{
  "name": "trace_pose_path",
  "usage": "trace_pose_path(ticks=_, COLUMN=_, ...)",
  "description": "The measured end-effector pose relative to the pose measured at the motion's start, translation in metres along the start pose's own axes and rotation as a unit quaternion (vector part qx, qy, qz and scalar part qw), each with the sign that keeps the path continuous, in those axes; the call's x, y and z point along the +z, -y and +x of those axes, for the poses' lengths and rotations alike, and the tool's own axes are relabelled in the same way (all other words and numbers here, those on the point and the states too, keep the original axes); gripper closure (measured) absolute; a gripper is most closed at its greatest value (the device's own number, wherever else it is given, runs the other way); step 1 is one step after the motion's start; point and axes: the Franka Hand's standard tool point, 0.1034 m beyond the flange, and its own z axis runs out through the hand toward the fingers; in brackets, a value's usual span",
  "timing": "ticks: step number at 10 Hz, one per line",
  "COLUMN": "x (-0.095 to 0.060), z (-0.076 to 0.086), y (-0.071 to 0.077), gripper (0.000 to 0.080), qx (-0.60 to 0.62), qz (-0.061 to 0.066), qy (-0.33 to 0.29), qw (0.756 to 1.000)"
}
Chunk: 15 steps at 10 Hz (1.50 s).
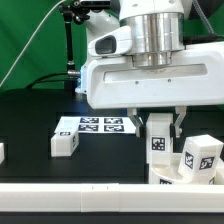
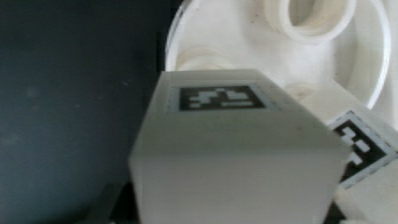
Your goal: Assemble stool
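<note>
Hand [image 1: 159, 126] grips an upright white leg [image 1: 160, 146] close to the round seat [image 2: 249, 45].

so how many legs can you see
3 clearly: one leg in the gripper, one loose on the exterior view's left, one on its right beside the held one. A white bit cut off at the left edge may be a fourth.

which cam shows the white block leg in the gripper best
The wrist view: the white plastic rectangular block leg fills the frame, its black-and-white square tag large, with the white round ring-shaped seat beyond it. The exterior view shows the leg small, upright, clamped in the gripper, only one tagged face visible.
</note>
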Motion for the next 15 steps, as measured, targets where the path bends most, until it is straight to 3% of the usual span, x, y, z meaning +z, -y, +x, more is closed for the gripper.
trace_pose_path(ticks=5, x=0.001, z=-0.002, y=-0.005, gripper=0.0462, qx=0.196, qz=-0.004, qy=0.001, qw=0.981)
trace_pose_path(ticks=9, x=0.001, z=-0.007, y=-0.007, gripper=0.0462, qx=0.353, qz=-0.005, qy=0.007, qw=0.936)
trace_pose_path(ticks=11, x=0.001, z=-0.009, y=-0.008, gripper=0.0462, qx=0.437, qz=-0.006, qy=0.013, qw=0.899)
trace_pose_path(ticks=15, x=0.002, z=-0.011, y=-0.008, gripper=0.0462, qx=0.514, qz=-0.003, qy=0.031, qw=0.857)
